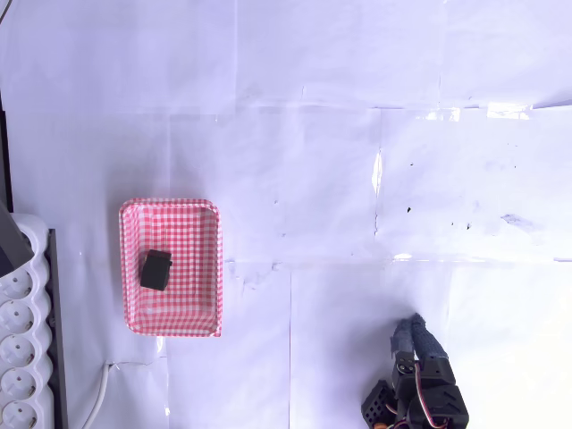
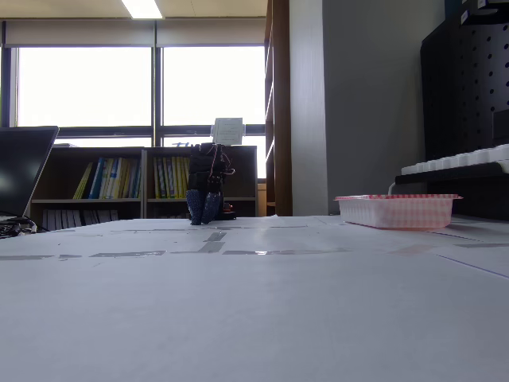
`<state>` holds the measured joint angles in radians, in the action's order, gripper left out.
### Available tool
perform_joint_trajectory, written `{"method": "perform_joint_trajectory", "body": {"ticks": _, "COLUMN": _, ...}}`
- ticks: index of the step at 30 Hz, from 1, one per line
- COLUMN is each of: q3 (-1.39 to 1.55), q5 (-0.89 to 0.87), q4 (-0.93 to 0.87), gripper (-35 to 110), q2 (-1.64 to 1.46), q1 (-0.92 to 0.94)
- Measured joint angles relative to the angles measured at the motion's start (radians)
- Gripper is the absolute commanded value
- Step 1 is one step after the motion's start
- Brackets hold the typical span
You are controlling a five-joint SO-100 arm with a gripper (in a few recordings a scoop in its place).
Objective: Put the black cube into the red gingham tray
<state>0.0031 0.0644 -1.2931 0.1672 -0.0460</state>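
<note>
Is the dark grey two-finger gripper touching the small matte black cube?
Apart. In the overhead view the gripper sits near the bottom edge, with bare white table between it and the black cube lying inside the red gingham tray.

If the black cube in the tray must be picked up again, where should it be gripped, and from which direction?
From above, I think. The black cube lies flat inside the red gingham tray, whose raised rim blocks a sideways approach. Close the end effector on its two longer side faces, turned to match its slight tilt.
</note>
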Motion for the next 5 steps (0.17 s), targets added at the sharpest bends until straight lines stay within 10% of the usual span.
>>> {"method": "perform_joint_trajectory", "body": {"ticks": 5, "q3": 0.0, "q5": 0.0, "q4": 0.0, "gripper": 0, "q2": 0.0, "q1": 0.0}}
